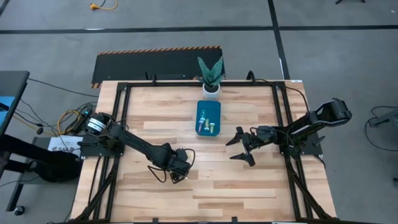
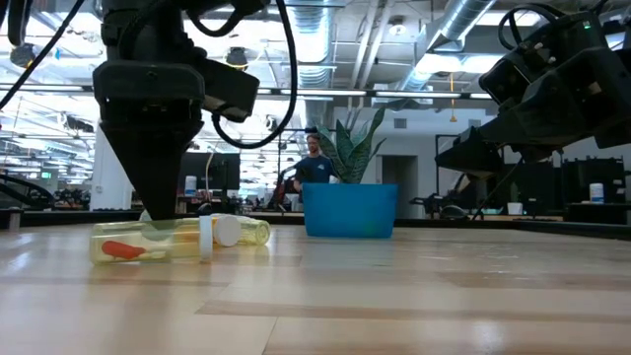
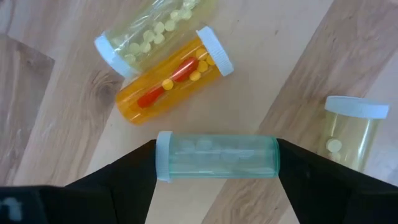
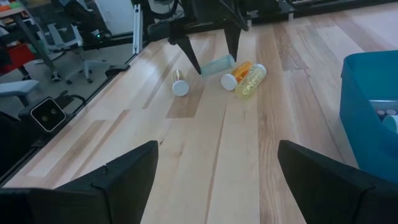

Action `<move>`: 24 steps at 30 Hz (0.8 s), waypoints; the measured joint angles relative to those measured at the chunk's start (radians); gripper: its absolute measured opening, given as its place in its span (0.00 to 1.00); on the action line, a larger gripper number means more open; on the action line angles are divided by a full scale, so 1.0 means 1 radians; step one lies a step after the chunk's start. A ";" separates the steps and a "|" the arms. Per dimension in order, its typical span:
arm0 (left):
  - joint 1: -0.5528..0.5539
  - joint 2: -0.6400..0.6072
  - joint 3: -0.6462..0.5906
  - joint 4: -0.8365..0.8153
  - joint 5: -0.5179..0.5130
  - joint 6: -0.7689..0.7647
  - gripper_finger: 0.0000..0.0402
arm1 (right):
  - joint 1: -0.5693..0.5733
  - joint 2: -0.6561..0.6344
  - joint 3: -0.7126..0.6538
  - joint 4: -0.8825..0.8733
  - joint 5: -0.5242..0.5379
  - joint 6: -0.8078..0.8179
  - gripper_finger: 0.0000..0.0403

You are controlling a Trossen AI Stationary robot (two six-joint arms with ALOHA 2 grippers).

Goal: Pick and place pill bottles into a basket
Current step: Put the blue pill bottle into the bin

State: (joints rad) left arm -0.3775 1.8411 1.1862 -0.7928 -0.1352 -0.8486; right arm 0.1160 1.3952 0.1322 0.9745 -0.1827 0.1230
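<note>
Lying on its side between the two dark fingers of the left tool (image 3: 216, 163), a pale green pill bottle (image 3: 216, 157) rests on the worktop (image 1: 249, 180); the fingers stand spread at either end of it, cap to one side and base to the other, and whether they press it I cannot tell. Four bottles make up this cluster: the green one, an orange one (image 3: 171, 81) with red and yellow pills just beyond it, a yellow one (image 3: 149, 34) touching the orange one's far side, and another yellow one (image 3: 353, 130) standing apart to the side. All have pale caps and translucent walls. The cluster sits well apart from the teal basket (image 1: 209, 119), on the left arm's side and nearer the front edge. Inside the basket lie at least two more bottles; their exact count is unclear. Bare wood lies open between cluster and basket. The right tool (image 1: 242, 146) hangs just beside the basket's near right corner, fingers spread and empty. A potted plant (image 1: 211, 76) stands just behind the basket at the worktop's far edge.
</note>
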 joint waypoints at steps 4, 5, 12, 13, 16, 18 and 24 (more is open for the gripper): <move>0.001 -0.003 0.004 -0.008 0.004 -0.004 0.69 | 0.000 0.000 0.000 0.003 0.000 0.000 0.81; 0.001 -0.004 0.008 -0.011 0.008 -0.004 0.68 | 0.000 0.000 0.000 0.004 0.000 0.000 0.81; 0.012 -0.005 0.046 -0.045 0.013 0.010 0.71 | 0.000 0.000 0.000 0.005 0.000 0.000 0.81; 0.016 -0.005 0.051 -0.050 0.015 0.018 0.71 | 0.000 0.000 0.000 0.005 0.000 0.000 0.81; 0.030 -0.005 0.065 -0.068 0.023 0.040 0.70 | 0.000 0.000 0.000 0.005 0.000 0.000 0.81; 0.041 -0.005 0.076 -0.074 0.031 0.055 0.69 | 0.000 0.000 0.000 0.005 0.000 0.000 0.81; 0.083 -0.005 0.113 -0.077 0.035 0.114 0.70 | 0.000 0.000 0.000 0.005 0.000 0.000 0.81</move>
State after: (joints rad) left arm -0.2942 1.8362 1.2990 -0.8696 -0.1002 -0.7349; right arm 0.1160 1.3952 0.1322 0.9794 -0.1829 0.1230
